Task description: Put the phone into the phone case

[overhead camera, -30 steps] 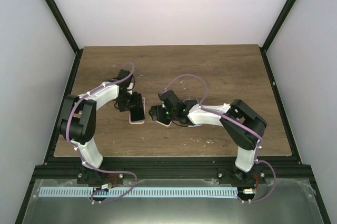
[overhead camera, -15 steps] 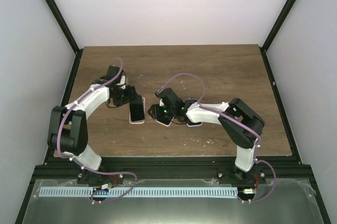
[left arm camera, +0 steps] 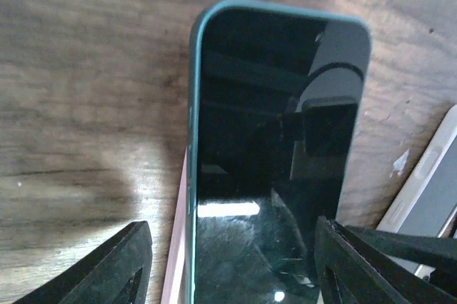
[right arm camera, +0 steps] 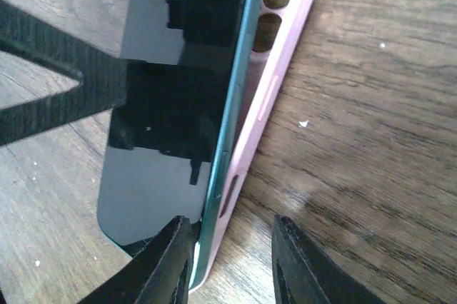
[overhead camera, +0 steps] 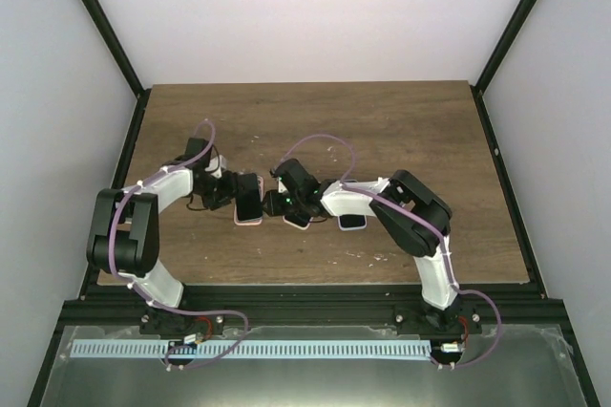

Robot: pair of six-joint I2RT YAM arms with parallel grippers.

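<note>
Seating step: phone lies offset atop the pink phone case, between the left gripper's parted fingers. Right gripper narrowly straddles their edge; whether it is clamped, cannot tell. Next move, I judge: align the phone, then press down.

The counter is of dark brown wood inside a black frame. A pink phone case lies flat on it, near the middle. Just beside the case, to its right in the top view, lies a flat device with a pale edge. Farther right of the case lies a dark-screened phone. Small white specks dot the wood around the case.
</note>
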